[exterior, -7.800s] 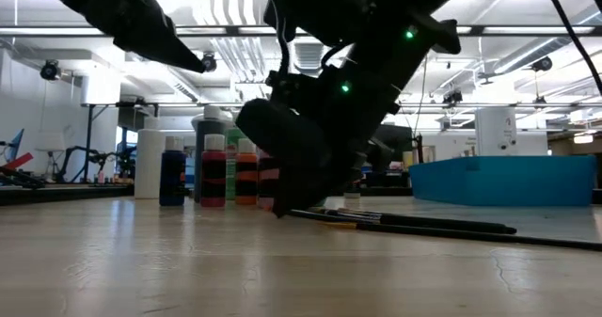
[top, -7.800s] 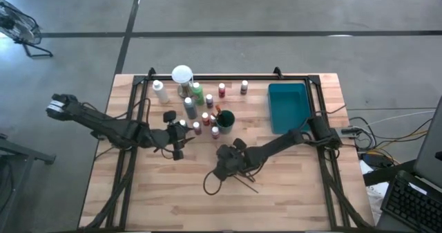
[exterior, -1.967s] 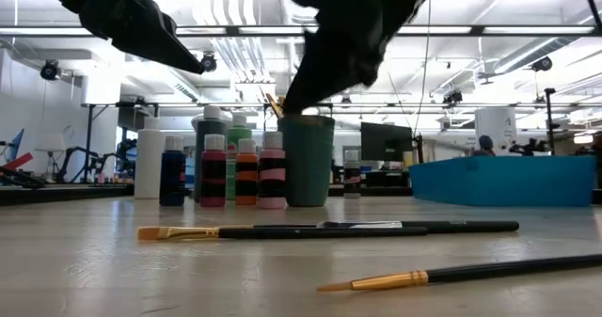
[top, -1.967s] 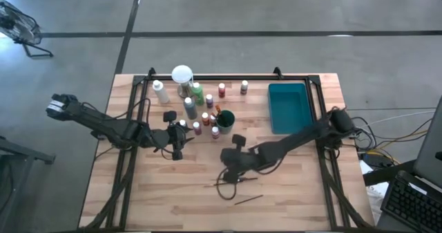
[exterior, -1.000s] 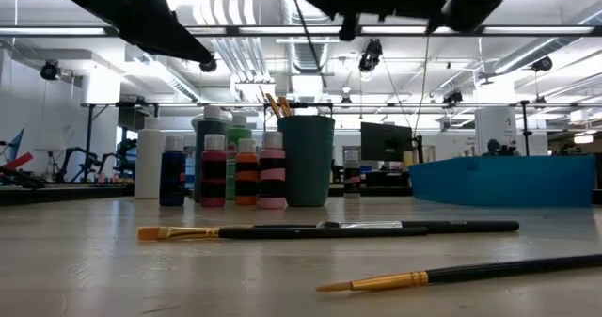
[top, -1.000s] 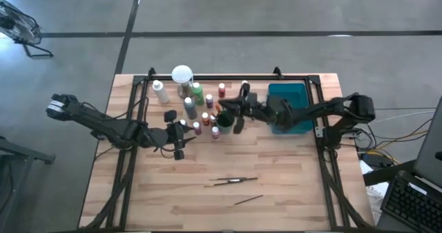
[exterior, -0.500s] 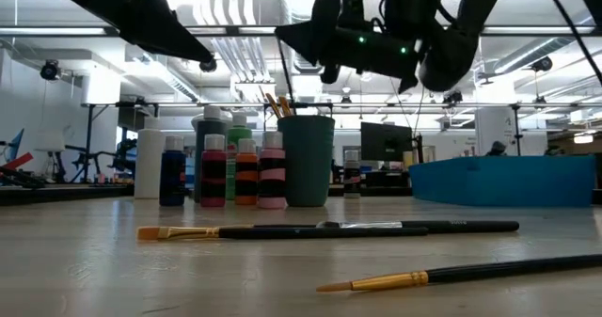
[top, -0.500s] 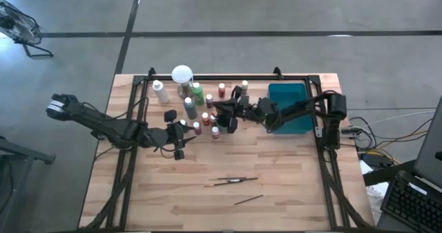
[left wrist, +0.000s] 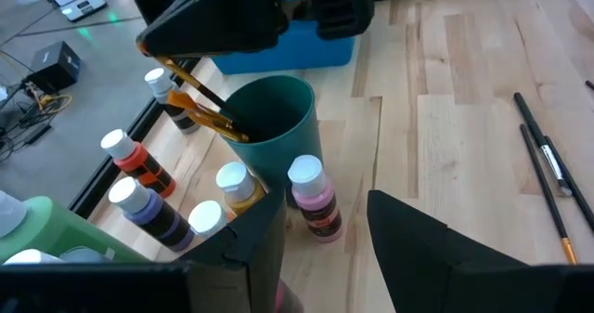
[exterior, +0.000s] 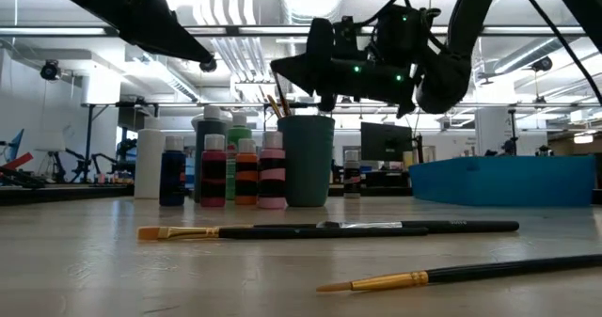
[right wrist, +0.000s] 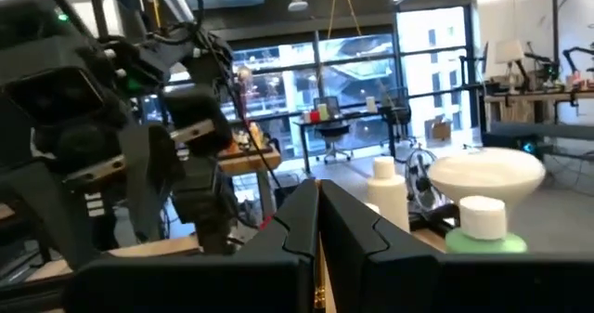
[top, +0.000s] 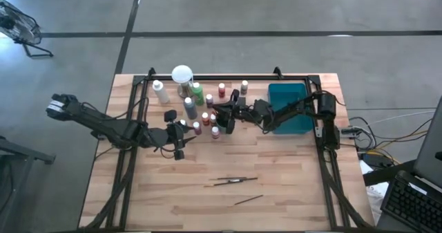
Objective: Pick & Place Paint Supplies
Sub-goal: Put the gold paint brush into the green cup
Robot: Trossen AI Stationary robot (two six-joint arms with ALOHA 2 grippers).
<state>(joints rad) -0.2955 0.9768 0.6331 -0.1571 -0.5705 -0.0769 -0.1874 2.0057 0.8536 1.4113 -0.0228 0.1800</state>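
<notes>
A dark teal cup [exterior: 307, 162] stands among small white-capped paint bottles [exterior: 226, 171] at the table's far middle. My right gripper [exterior: 280, 70] hovers just over the cup's rim [left wrist: 278, 90], shut on a thin brush [left wrist: 190, 85] that slants down into the cup. A second brush [left wrist: 200, 109] leans inside the cup. More brushes [top: 231, 182] lie flat on the table's near half. My left gripper [left wrist: 320, 229] hangs open above the table, left of the bottles [top: 197, 112], with nothing showing between its fingers. My right gripper pinches the brush's upper end [left wrist: 160, 64] between its two shut fingers, which come about level from the table's right. The gripper's own body hides the exact spot. The brush slants down below the fingers, with its lower end inside the cup.
A teal tray [top: 286, 105] sits at the far right, behind my right arm. A round white-topped object [top: 182, 74] and a tall white bottle [top: 160, 91] stand at the far left of the bottle group. A separate brush [exterior: 442, 277] lies nearest the front edge.
My right gripper, now shut, has risen from low over the table to just over the cup's rim. It has also drifted a little toward the table's left. The brushes on the table have shifted, but my left gripper has stayed where it was.
</notes>
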